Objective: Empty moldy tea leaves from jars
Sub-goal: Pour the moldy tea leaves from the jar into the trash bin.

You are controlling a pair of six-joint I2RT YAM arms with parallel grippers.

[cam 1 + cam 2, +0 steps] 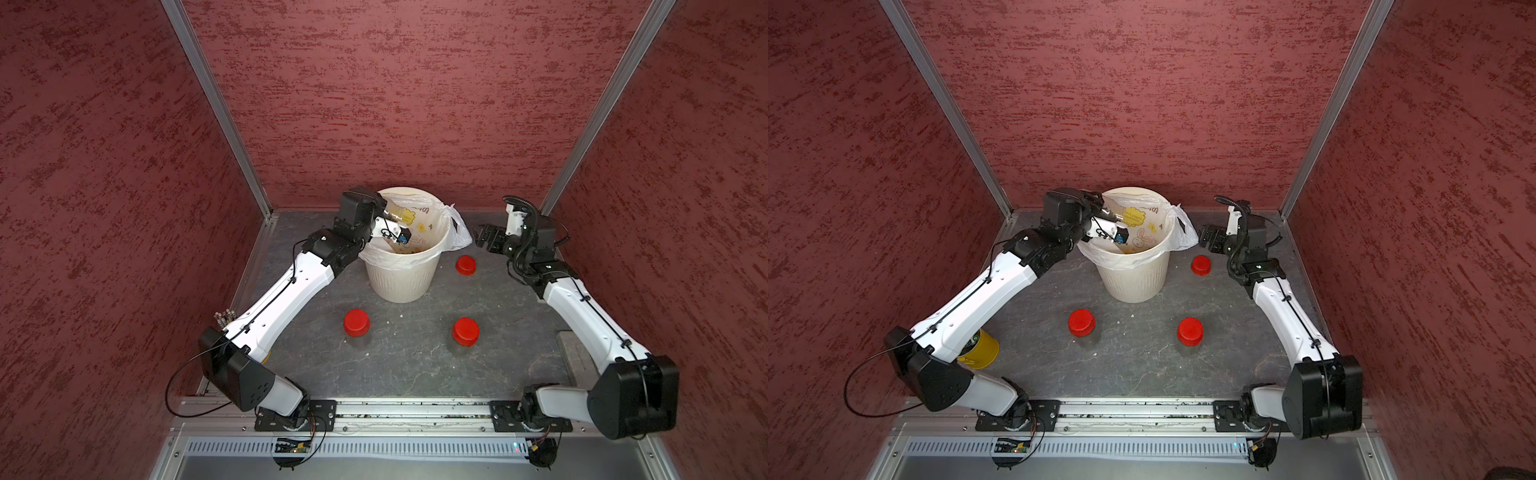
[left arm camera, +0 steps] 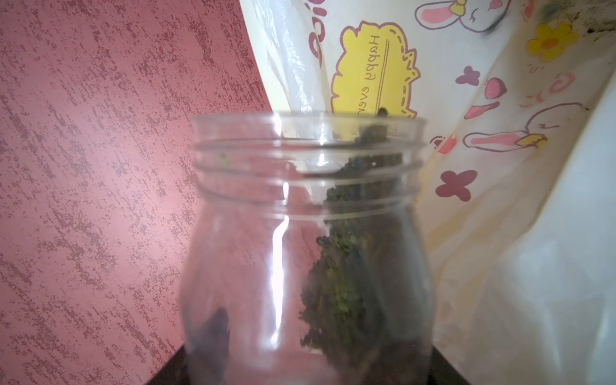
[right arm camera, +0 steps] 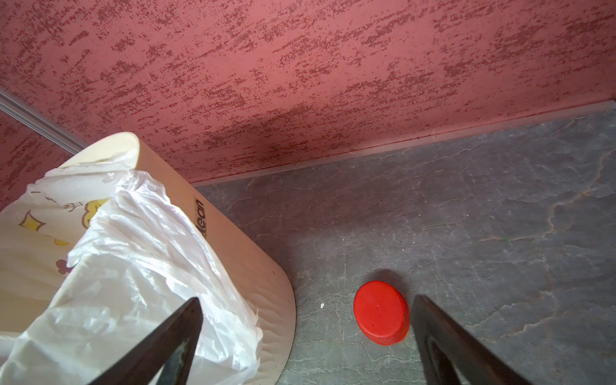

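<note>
My left gripper (image 1: 384,210) is shut on an uncapped clear jar (image 1: 398,212), tilted with its mouth over the cream bin (image 1: 401,284). In the left wrist view the jar (image 2: 266,233) fills the lower middle of the frame, and dark olive moldy tea leaves (image 2: 350,266) lie along one side up to its mouth. Two more jars with red caps (image 1: 356,323) (image 1: 465,331) stand upright on the table in front of the bin. A loose red cap (image 1: 465,264) lies to the right of the bin. My right gripper (image 1: 484,237) hangs open and empty above that cap (image 3: 381,311).
The bin's white bag (image 1: 455,232) with cartoon prints spills over its right rim, close to my right gripper. A yellow cup (image 1: 980,351) stands at the left, partly under my left arm. Red walls enclose the grey table (image 1: 407,365) on three sides.
</note>
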